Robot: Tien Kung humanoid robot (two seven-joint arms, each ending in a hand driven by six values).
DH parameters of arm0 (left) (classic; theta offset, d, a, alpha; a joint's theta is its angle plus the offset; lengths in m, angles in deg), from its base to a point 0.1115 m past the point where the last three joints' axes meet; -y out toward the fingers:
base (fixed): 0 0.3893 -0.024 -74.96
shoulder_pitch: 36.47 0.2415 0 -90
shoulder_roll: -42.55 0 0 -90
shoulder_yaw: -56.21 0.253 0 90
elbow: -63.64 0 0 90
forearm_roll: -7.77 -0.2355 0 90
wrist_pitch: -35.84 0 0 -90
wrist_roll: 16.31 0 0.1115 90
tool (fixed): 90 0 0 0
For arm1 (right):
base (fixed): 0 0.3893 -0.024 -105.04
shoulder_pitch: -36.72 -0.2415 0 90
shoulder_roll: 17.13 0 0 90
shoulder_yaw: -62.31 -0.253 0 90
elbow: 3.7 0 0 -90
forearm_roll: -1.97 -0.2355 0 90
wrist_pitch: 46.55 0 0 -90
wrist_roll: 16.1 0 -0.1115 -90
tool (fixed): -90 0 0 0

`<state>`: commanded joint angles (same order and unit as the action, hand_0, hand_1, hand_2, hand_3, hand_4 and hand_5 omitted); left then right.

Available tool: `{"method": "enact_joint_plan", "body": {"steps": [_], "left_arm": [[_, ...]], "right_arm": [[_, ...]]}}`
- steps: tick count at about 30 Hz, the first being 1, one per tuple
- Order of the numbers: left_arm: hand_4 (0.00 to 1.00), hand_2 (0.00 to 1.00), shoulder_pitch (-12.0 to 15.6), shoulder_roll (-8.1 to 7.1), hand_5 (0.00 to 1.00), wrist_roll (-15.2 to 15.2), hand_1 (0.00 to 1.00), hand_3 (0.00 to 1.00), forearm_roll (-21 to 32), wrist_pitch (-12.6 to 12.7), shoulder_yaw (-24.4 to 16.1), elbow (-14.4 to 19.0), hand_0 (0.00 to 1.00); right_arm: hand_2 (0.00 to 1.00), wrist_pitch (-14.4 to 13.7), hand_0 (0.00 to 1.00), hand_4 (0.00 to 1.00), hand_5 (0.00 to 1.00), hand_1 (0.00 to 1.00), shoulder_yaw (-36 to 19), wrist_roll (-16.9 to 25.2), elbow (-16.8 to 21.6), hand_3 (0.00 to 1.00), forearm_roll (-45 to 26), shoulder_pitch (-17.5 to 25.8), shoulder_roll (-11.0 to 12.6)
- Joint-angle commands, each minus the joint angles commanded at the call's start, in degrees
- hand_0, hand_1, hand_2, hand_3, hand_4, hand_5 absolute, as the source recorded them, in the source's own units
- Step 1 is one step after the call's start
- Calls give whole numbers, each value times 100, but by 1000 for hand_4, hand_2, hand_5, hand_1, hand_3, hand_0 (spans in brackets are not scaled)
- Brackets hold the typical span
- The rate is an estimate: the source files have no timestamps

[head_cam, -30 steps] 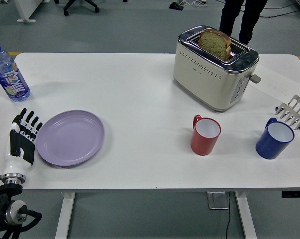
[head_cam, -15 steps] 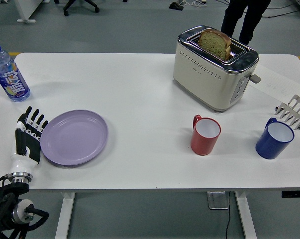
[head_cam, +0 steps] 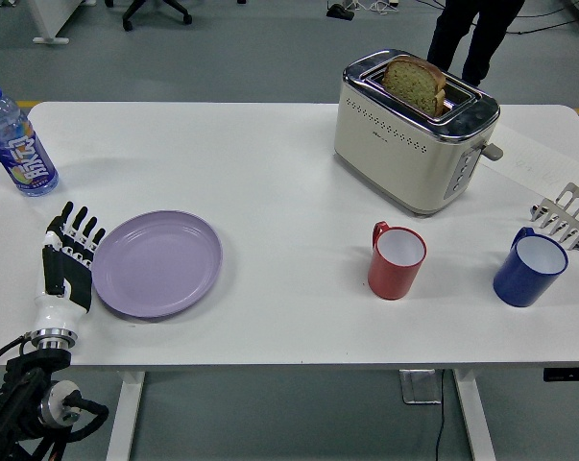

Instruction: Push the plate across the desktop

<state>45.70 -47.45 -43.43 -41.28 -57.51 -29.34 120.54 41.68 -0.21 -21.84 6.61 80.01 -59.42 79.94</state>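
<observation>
the left hand (head_cam: pixel 66 261) stands edge-on with fingers straight and spread, gripping nothing, pressed against the purple plate (head_cam: pixel 157 263) at its 9 o'clock rim. the plate lies at 3 o'clock from the hand, near the table's front-left. i'd guess the shove heads toward the red mug (head_cam: pixel 396 259).
</observation>
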Motion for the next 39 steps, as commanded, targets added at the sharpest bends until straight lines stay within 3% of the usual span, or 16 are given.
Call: {"method": "enact_joint_plan", "body": {"steps": [22, 27, 39], "left_arm": [[460, 969, -108, 0, 998, -162, 944, 998, 223, 121, 629, -72, 906], [460, 969, -129, 0, 998, -337, 944, 998, 381, 327, 879, -88, 906], [460, 968, -215, 0, 998, -433, 941, 998, 558, 448, 1293, -56, 905]], "right_arm": [[662, 1, 631, 179, 301, 581, 20, 9, 0, 609, 4, -23, 10], [662, -1, 631, 179, 301, 581, 17, 10, 0, 609, 12, -29, 11], [662, 0, 630, 179, 302, 581, 48, 19, 0, 609, -13, -28, 6]]}}
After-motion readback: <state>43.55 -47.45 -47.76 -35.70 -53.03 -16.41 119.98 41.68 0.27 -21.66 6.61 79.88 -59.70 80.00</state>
